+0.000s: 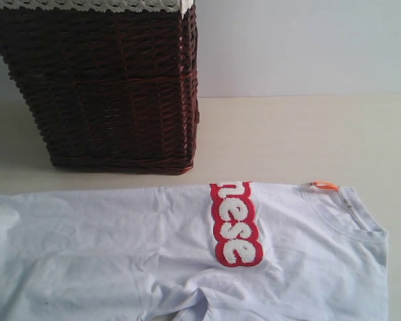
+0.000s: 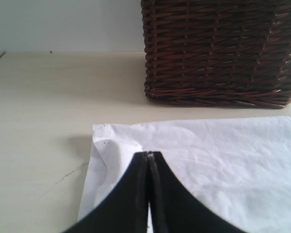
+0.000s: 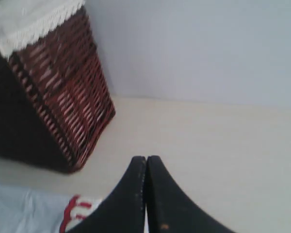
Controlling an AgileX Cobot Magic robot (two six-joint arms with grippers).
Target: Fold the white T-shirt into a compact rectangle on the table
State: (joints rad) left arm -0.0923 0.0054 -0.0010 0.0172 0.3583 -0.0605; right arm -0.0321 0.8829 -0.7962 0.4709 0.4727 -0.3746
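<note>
Fabric of the white T-shirt (image 1: pixel 120 247) fills the exterior view's lower half below the wicker basket (image 1: pixel 113 87); left gripper (image 2: pixel 148 155) and right gripper (image 3: pixel 146 159) are clamped closed, empty.

Dark wicker basket (image 1: pixel 113 93): upright body of reddish-brown woven cane, standing well ahead of the left tool (image 2: pixel 149 154), and ahead and off to one side of the right tool (image 3: pixel 146 158). White lace-trimmed liner (image 1: pixel 93 5): folded over the basket's rim. Pale wall (image 1: pixel 307 47): plain, rising beyond both tools.
</note>
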